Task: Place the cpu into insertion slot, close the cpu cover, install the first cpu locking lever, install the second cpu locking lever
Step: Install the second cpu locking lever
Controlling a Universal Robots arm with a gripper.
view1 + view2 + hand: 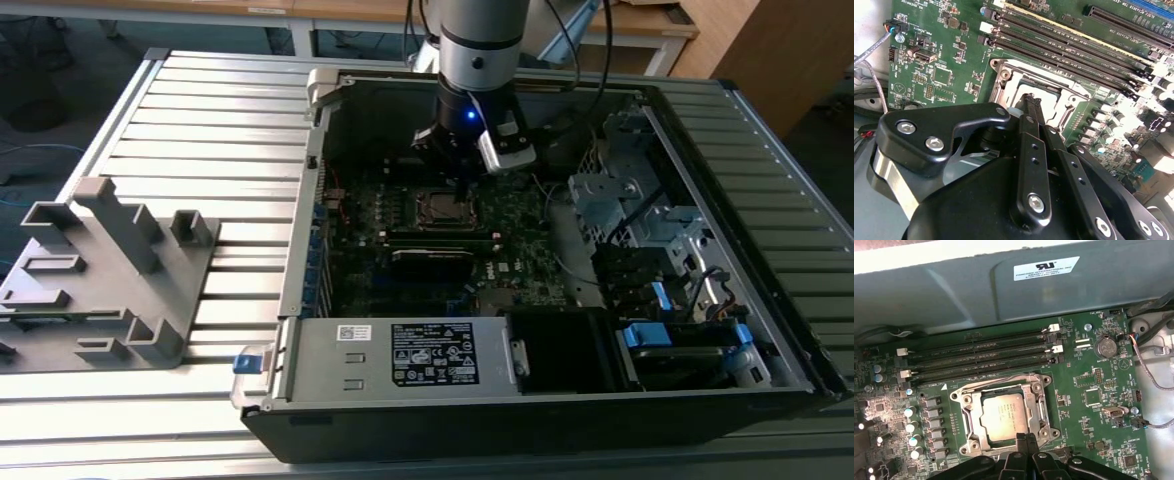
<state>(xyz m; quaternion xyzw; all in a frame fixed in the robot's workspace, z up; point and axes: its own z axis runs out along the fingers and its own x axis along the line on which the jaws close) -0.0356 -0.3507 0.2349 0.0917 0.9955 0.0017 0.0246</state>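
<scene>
The cpu sits in the insertion slot on the motherboard, with the cpu cover closed around it. The gripper hangs just above its edge, fingers pressed together, holding nothing.

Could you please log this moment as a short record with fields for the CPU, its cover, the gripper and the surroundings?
cpu: seated in the insertion slot, silver top showing
cpu cover: lying closed around the chip
gripper: fingers together, tips at the socket's edge, holding nothing
surroundings: open computer case on a slatted table
</scene>
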